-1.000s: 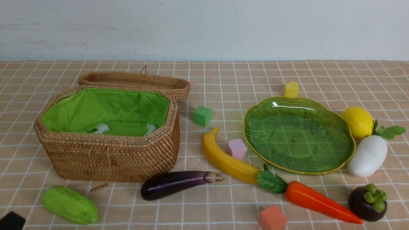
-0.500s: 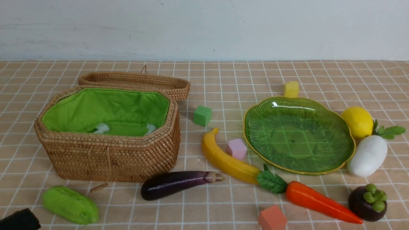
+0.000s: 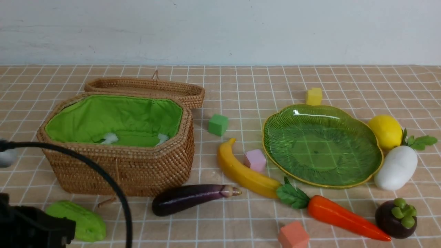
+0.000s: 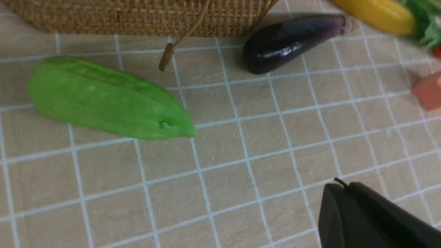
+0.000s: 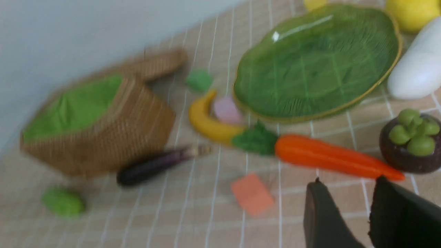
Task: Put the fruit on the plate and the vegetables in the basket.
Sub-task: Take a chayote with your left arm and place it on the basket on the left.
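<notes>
Well, the gourd (image 4: 106, 100) is bumpy, light green.

Half hidden behind the black left arm (image 3: 31, 229), front view: gourd (image 3: 88, 224). Cropped by the left wrist view's edge: banana (image 4: 375, 12), basket (image 4: 137, 17). Blurred in the right wrist view: eggplant (image 5: 155, 165).

Even bright light; right wrist view blurred (motion).

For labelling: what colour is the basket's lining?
The basket lining is bright green; clearest in front view.
</notes>
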`<state>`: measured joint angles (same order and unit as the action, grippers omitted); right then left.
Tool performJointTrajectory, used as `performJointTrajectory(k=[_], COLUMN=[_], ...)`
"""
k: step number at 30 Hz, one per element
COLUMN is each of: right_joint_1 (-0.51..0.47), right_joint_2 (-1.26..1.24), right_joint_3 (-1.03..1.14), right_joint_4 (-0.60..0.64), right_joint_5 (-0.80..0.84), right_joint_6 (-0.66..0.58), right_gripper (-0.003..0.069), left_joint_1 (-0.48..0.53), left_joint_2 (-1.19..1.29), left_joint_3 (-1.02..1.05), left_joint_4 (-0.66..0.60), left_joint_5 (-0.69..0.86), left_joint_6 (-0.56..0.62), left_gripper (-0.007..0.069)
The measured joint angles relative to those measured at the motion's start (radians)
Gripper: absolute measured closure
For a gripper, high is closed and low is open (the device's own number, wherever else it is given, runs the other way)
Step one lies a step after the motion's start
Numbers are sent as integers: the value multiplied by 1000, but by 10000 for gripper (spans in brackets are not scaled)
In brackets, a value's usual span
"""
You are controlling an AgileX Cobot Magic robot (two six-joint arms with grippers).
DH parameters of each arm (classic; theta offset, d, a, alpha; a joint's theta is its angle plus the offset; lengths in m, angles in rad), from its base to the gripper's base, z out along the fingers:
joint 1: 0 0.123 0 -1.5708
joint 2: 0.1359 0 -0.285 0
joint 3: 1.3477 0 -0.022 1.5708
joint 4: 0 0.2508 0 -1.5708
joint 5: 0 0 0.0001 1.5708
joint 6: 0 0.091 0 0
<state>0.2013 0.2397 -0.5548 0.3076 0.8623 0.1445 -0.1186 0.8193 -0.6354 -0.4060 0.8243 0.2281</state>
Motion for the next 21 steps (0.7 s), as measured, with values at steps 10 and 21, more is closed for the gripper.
performJointTrajectory(k=[10, 21], right_joint_1=[67, 69], right_joint_2=[186, 186], right_joint_3=[-223, -223], right_joint_4=[85, 90], right_joint_5=[272, 271], right_joint_6=[-397, -471], right_gripper=[424, 422], left_joint_1=[-105, -119], left_joint_2=[245, 465], left_joint_3=[-24, -31], left_joint_4=[45, 451], left_joint_5=[5, -229], left_joint_6=[721, 863], left_gripper=[630, 123])
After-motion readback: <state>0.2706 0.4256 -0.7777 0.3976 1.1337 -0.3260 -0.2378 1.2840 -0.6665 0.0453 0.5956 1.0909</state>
